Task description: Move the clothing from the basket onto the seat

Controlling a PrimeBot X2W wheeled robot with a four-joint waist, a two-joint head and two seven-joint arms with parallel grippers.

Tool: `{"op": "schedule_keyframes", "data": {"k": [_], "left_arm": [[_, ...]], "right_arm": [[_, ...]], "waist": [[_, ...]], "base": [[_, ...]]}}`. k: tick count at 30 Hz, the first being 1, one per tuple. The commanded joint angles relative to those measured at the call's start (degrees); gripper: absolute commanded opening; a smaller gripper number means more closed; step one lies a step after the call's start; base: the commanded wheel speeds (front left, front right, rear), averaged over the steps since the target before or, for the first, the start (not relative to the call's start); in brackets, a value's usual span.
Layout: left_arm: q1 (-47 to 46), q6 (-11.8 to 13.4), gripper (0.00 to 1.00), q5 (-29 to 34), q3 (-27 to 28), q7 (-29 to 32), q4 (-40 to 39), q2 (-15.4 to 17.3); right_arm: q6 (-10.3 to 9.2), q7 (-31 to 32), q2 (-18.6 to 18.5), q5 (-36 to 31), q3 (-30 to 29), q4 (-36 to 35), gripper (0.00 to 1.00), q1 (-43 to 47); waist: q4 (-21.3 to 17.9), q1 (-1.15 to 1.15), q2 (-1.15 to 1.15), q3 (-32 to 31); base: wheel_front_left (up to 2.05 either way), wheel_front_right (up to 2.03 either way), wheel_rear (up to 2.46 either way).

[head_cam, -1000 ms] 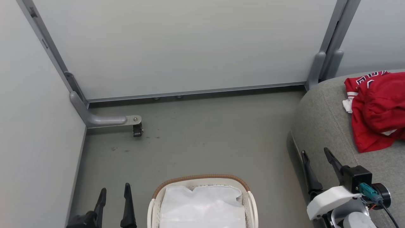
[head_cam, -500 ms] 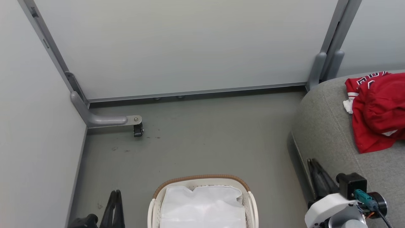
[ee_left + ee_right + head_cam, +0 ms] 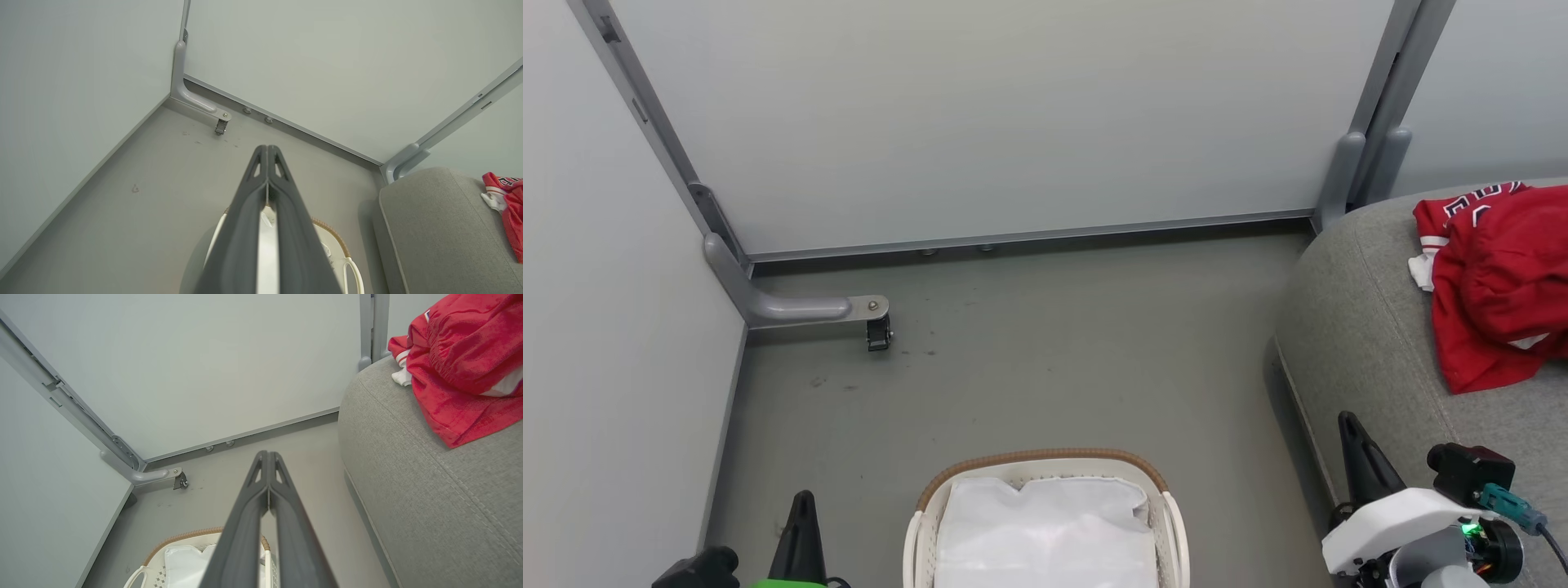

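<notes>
Head view: clothing [image 3: 1494,286] on seat [image 3: 1364,327] by floor [image 3: 1054,351]; left end effector [image 3: 803,500], right end effector [image 3: 1347,423] closed, seemingly empty.

In the head view the basket [image 3: 1045,459] runs off the bottom edge at six o'clock; the clothing [image 3: 1494,286] and the seat [image 3: 1364,327] are cut by the right edge at three o'clock. The lettering [image 3: 1472,204], partly covered, cannot be read.

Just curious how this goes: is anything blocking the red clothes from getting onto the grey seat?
Nothing visible does. The red clothes already lie on the grey seat; what shows of the basket holds a white liner.
</notes>
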Motion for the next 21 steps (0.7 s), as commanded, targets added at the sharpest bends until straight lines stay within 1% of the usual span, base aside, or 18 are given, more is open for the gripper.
{"op": "schedule_keyframes", "data": {"k": [1, 9, 21], "left_arm": [[-2.02, -0.58, 0.00, -2.11, 0.81, 0.48, -0.62, -0.14], [-3.33, -1.56, 0.00, -8.40, 2.51, 2.47, -0.54, -0.41], [-4.99, -2.87, 0.00, -16.55, 4.74, 5.09, -0.43, -0.79]], "right_arm": [[-0.01, 0.55, -0.30, 2.52, -0.32, -1.27, 0.00, -1.07], [-0.01, 2.45, -0.36, 10.57, -0.79, -2.08, 0.00, -1.18], [-0.02, 5.05, -0.45, 20.98, -1.51, -2.99, 0.00, -1.46]], "waist": [[0.00, 0.00, 0.00, 0.02], [-0.03, 0.00, 0.00, 0.16], [-0.08, 0.00, 0.00, 0.37]], "base": [[0.00, 0.00, 0.00], [0.00, 0.00, 0.00], [0.00, 0.00, 0.00]]}}
